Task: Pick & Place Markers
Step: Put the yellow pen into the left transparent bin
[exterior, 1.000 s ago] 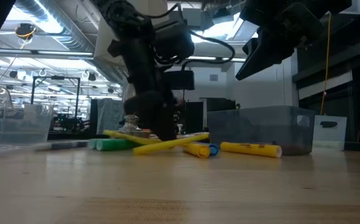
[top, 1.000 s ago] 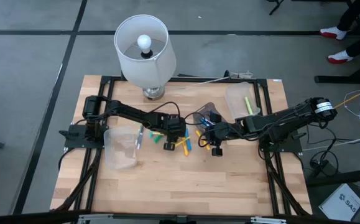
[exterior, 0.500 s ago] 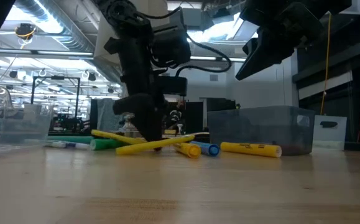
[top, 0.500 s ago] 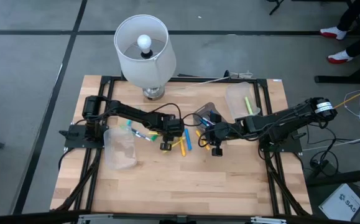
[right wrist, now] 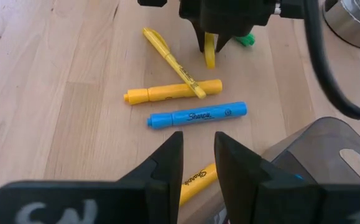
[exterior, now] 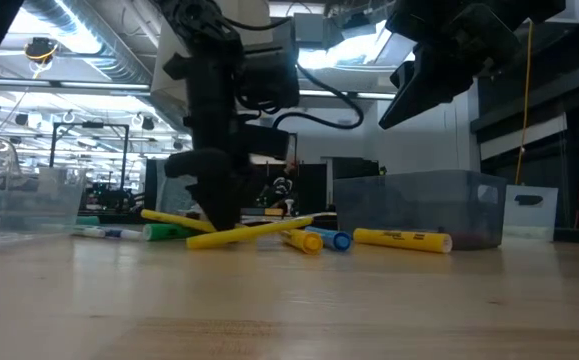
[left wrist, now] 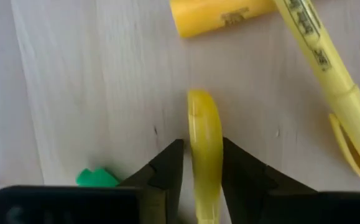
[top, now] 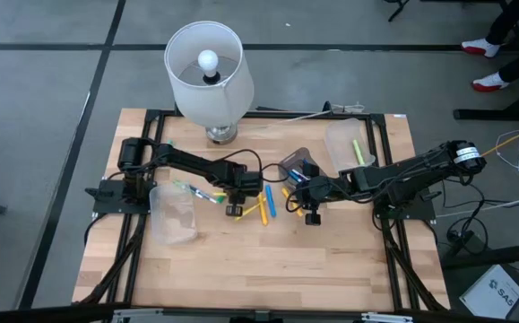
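Note:
Several markers lie loose mid-table: a blue one (right wrist: 196, 116), an orange-yellow one (right wrist: 172, 92), a thin yellow highlighter (right wrist: 170, 62) and a green one (right wrist: 247, 40). My left gripper (top: 233, 211) points down among them, shut on a yellow marker (left wrist: 204, 124). My right gripper (right wrist: 198, 155) hangs above the table to their right, open, with nothing between its fingers. A light green marker (top: 358, 151) lies in the clear bin (top: 347, 144) at the far right. My left gripper pinches the yellow marker's two long sides (left wrist: 204, 158) between its two fingers (left wrist: 167, 168). The fingers come from above, pointing steeply down, and lie across the marker. The marker's rounded end (left wrist: 199, 102) sticks out past the fingers, low over the wood.
A second clear bin (top: 174, 215) lies on the table's left side, beside the left arm. A dark bin (top: 297, 166) stands close to the right gripper. A white lamp (top: 207, 76) stands at the far edge. Bare wood stretches along the near edge.
My left gripper has gone a little toward the table's left edge and tipped to point more steeply down. The crossed yellow markers under it have slid left with it, and the green ones by the left bin have shifted.

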